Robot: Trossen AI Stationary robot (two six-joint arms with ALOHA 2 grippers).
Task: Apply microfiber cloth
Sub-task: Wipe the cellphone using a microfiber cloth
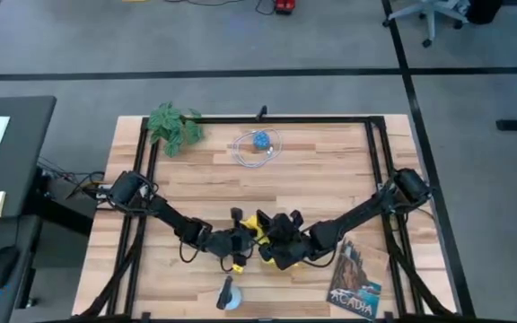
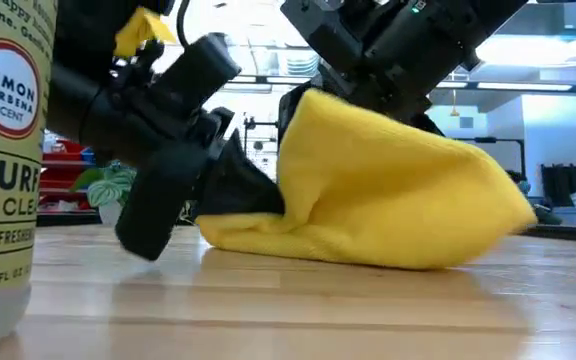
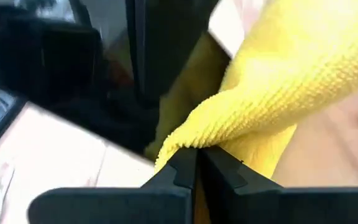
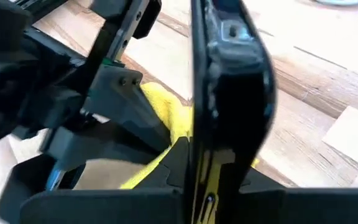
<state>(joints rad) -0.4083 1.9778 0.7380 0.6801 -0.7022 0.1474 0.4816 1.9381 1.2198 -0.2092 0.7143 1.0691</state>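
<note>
Hands meeting low, microfiber cloth pinched

Overhead view straight down, low view level at tabletop, wrist views close-up, all sharing the microfiber cloth

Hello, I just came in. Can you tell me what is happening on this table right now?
Both robot arms meet near the front middle of the wooden table. The left hand is shut on an edge of the yellow microfiber cloth, which is draped in a mound touching the tabletop. The right hand holds a black smartphone upright on its edge, right against the cloth. A spray bottle, a plant and a book sit aside, untouched.
</note>
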